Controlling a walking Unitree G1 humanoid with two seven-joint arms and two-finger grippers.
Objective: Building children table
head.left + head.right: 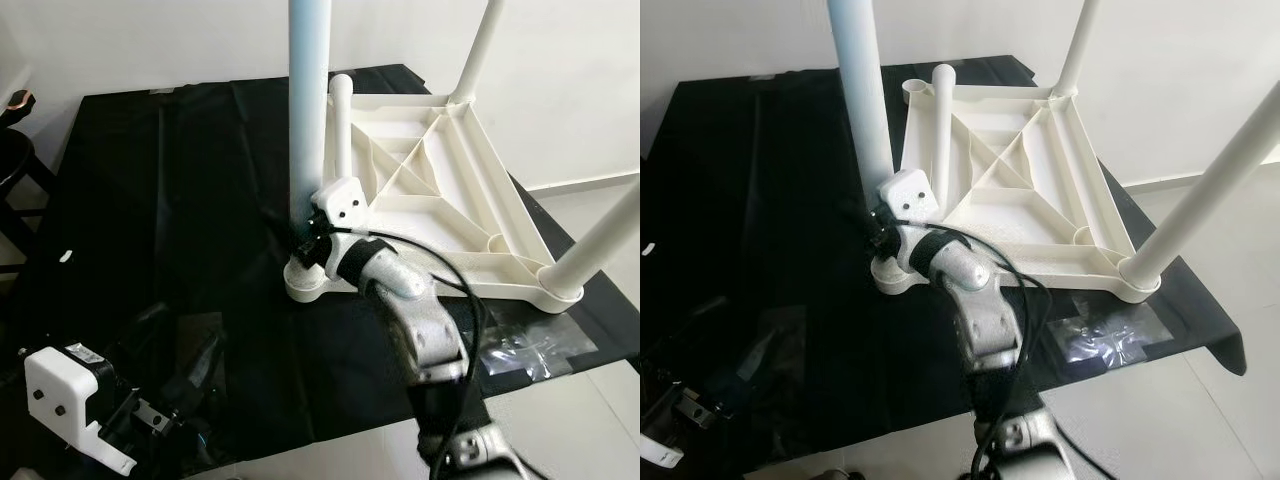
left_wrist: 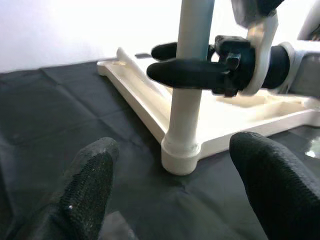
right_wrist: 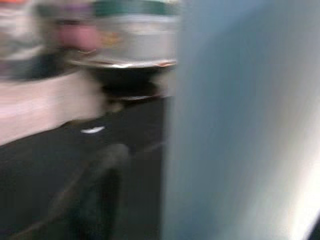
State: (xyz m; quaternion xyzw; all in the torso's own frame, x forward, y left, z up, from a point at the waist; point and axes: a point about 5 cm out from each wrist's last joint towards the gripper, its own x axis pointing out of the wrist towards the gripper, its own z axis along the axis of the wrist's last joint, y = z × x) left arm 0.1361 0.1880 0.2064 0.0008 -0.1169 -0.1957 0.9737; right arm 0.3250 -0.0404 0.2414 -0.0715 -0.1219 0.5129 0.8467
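A white children's table top [image 1: 450, 190] lies upside down on the black cloth. Three white legs stand up from its corners: near left [image 1: 308, 110], far right [image 1: 478, 50] and near right [image 1: 600, 235]. A fourth leg [image 1: 940, 130] rests loose along the left rim beside an empty corner socket [image 1: 915, 90]. My right gripper [image 1: 305, 245] is open around the near-left leg just above its socket, with a black finger on each side of it [image 2: 187, 115]. My left gripper [image 2: 172, 150] is open, well above the cloth at the front left [image 1: 185, 385], pointing at that same socket from a short distance.
A clear plastic bag [image 1: 530, 350] lies on the cloth near the front right corner. The black cloth [image 1: 180, 180] ends at the front and right, with pale floor beyond. A dark chair [image 1: 15, 160] stands at the far left. A white wall runs behind.
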